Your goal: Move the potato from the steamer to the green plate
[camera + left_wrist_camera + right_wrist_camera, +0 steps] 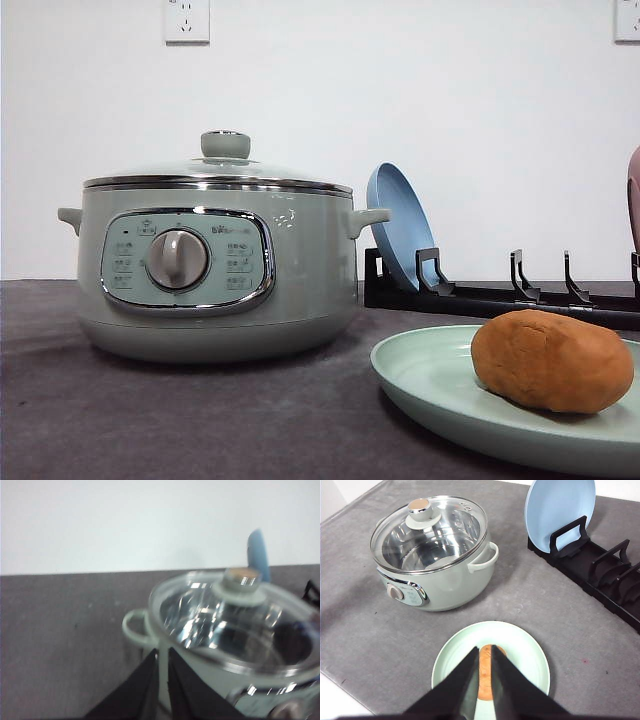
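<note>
I see the potato (552,361) resting on the green plate (430,385); steamer (215,260) lidded. My right gripper (485,672) looks nearly closed above it, gripping nothing; the left gripper (163,675) likewise. Dropping lower could nudge the potato off.

A blue plate (400,228) is stood on edge in the end slot of a black dish rack (520,295). A grey surface (150,420) is backed by a white wall (400,90); two wall sockets (187,20) are mounted high.

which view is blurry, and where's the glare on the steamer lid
The left wrist view is soft all over, the steamer smeared, with bright glare streaks on the glass lid. The right wrist view is sharp, the lid showing only mild reflections. The front view is crisp on the potato and green plate.
</note>
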Available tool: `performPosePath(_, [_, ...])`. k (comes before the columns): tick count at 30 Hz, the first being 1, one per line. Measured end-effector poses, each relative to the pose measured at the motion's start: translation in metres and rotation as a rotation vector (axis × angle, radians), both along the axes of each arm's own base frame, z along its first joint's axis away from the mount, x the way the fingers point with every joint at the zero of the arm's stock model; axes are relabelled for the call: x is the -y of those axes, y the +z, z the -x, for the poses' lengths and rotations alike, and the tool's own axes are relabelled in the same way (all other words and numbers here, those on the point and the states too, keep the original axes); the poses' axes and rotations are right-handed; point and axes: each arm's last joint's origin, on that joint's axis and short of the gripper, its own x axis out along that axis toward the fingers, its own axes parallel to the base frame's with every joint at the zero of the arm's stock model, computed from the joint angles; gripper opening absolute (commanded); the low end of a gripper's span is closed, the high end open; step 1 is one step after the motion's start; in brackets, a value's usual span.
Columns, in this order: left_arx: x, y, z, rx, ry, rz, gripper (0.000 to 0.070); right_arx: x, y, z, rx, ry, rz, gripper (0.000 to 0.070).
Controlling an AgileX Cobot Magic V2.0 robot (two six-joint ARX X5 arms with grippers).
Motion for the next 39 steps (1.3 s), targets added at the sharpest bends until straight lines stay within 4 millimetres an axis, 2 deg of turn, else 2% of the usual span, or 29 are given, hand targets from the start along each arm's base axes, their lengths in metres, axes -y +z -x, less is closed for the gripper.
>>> performPosePath(5, [-0.005, -0.039, 0.001, 0.000, 0.047, -0.001, 0.0025, 0.000, 0.000, 0.000, 0.000, 0.000, 0.000, 0.0032])
performPosePath(14, [-0.010, -0.063, 0.003, 0.012, 0.133, -0.005, 0.0025, 0.000, 0.000, 0.000, 0.000, 0.000, 0.000, 0.0032])
performPosePath(23, [-0.015, -0.067, 0.005, 0.036, 0.189, -0.003, 0.0025, 0.000, 0.000, 0.000, 0.000, 0.000, 0.000, 0.0032])
performPosePath(39, [-0.016, -0.076, 0.006, -0.054, 0.204, -0.015, 0.0025, 0.000, 0.000, 0.000, 0.000, 0.000, 0.000, 0.0032])
